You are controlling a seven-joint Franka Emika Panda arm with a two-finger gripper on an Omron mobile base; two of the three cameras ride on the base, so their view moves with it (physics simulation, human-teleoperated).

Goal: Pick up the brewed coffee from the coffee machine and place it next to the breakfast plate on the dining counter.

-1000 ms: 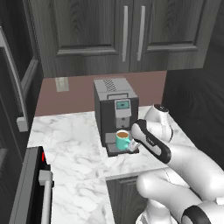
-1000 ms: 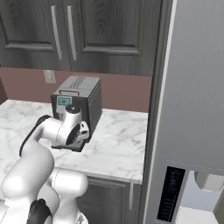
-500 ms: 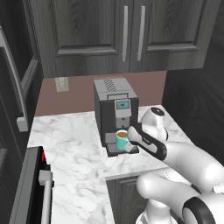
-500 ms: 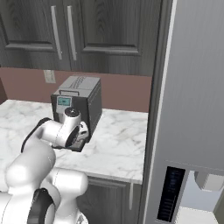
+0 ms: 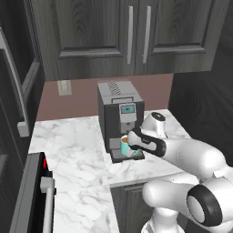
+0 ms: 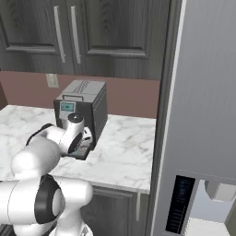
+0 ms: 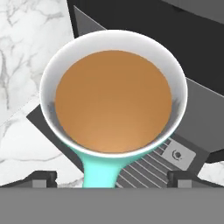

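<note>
Hand view showed the gripper (image 7: 112, 178) open, fingertips (image 7: 41, 177) straddling the handle of the brewed coffee (image 7: 113, 89) on the coffee machine (image 5: 119, 116); grasp, lift and delivery all remained.

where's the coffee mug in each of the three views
Left base view: the coffee mug sits just right of centre on the drip tray, partly covered by the hand.
Right base view: I cannot make it out; the arm covers the tray at left of centre.
Hand view: the mug is seen from above, its teal handle pointing to the bottom edge.
Shared landmark: the coffee machine.
</note>
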